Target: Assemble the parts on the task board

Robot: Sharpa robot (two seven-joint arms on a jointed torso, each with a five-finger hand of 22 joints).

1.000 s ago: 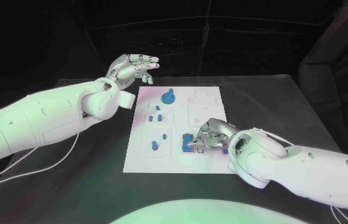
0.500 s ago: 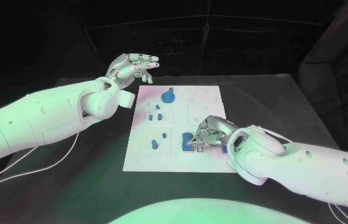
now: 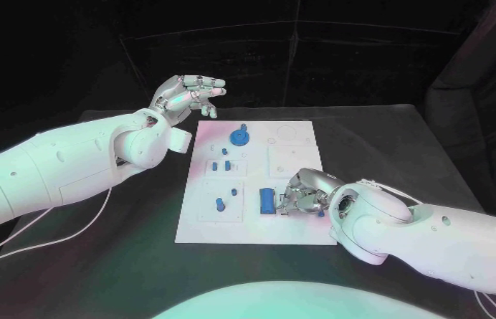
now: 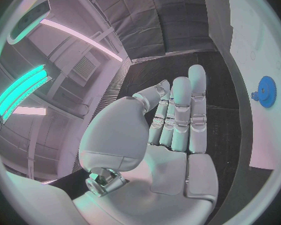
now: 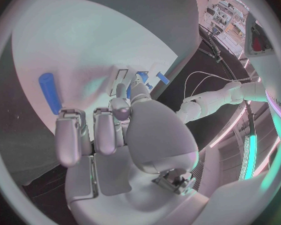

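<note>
head view, from left to right: the left hand [image 3: 189, 95] is raised off the table beyond the far left corner of the task board [image 3: 196, 234], fingers loosely curled with gaps between them and nothing in them; the left wrist view shows the same hand [image 4: 172, 130] with fingers straight, side by side, and the palm bare; on the board a blue gear-like part [image 3: 240, 137] sits at the far end, two small blue parts [image 3: 220, 165] stand in a recess below it, and another blue part [image 3: 221, 205] lies in the near left recess; just right of that, a long blue block [image 3: 268, 201] lies near the board's near right quarter; the right hand [image 3: 304, 196] is held above the board just beside this block, fingers bent toward it; whether they touch or pinch anything i cannot tell from here; in the right wrist view the right hand's fingers [image 5: 106, 130] curl over the white board and a blue bar [image 5: 50, 92] lies apart from the fingertips, so it seems to hold nothing.

risks, as i judge them: the bent fingers could nudge the block sideways out of line before they grip it; the fingers could hide the block from above, so a misaligned pinch could go unnoticed; a press at the edge might shift the whole board, and the small parts standing in their recess could topple; the raised left hand is well apart and does not steady the board.
</note>
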